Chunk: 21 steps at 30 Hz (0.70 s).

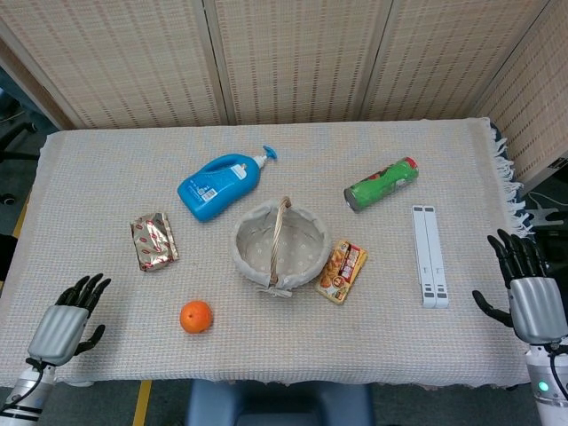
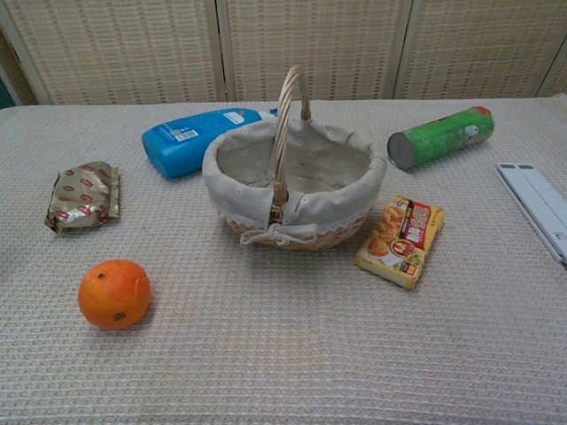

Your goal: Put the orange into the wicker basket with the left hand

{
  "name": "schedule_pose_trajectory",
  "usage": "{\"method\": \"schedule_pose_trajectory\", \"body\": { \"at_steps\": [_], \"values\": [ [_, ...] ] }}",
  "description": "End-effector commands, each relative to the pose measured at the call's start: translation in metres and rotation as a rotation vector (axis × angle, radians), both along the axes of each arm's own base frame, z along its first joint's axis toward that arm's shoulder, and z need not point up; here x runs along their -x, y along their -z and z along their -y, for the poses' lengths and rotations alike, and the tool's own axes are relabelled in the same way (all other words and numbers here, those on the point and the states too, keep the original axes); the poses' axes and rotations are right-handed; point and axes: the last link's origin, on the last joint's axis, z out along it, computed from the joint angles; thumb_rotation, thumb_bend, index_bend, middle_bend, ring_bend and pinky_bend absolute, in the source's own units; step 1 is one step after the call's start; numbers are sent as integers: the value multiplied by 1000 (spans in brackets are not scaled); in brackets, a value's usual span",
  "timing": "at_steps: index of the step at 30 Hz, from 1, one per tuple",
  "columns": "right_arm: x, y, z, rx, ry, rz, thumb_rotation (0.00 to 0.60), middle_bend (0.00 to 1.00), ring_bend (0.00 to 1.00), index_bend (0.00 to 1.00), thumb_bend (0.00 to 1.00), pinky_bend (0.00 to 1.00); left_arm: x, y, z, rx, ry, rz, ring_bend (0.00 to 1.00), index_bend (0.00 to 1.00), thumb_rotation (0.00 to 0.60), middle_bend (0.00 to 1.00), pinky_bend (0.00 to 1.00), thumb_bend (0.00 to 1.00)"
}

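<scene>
The orange (image 1: 196,317) lies on the cloth near the table's front edge, left of centre; the chest view has the orange (image 2: 113,293) at lower left. Behind and to its right stands the wicker basket (image 1: 249,257) with a pale lining and upright handle, its inside bare (image 2: 232,189). My left hand (image 1: 67,322) hovers at the front left corner, fingers apart, holding nothing, well left of the orange. My right hand (image 1: 531,295) hangs off the front right edge, fingers spread and holding nothing. Neither hand shows in the chest view.
A blue pump bottle (image 1: 220,185) lies behind the basket. A foil snack packet (image 1: 153,240) lies to the left, a yellow snack pack (image 1: 343,270) beside the basket's right, a green can (image 1: 381,184) on its side, and a white folded stand (image 1: 428,255) at right.
</scene>
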Motion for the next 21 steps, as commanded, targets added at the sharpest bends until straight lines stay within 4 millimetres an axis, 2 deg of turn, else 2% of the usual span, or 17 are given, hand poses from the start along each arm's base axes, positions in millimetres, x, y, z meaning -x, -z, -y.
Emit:
{"method": "schedule_pose_trajectory", "body": {
  "at_steps": [1, 7, 14, 21],
  "values": [
    [-1, -4, -1, 102, -101, 90, 600, 0, 0, 0, 188, 101, -6, 20, 5, 84, 30, -13, 0, 0, 600, 0, 189, 374],
    [0, -8, -1, 133, -141, 135, 600, 0, 0, 0, 189, 107, -12, 50, 13, 248, 33, -22, 0, 0, 600, 0, 188, 374],
    [1, -4, 1, 108, -136, 118, 600, 0, 0, 0, 189, 107, -29, 77, -6, 215, 45, 1, 0, 0, 600, 0, 145, 385],
    [0, 0, 2, 82, -130, 104, 600, 0, 0, 0, 189, 107, -47, 93, -26, 170, 46, 71, 0, 0, 600, 0, 118, 381]
  ]
}}
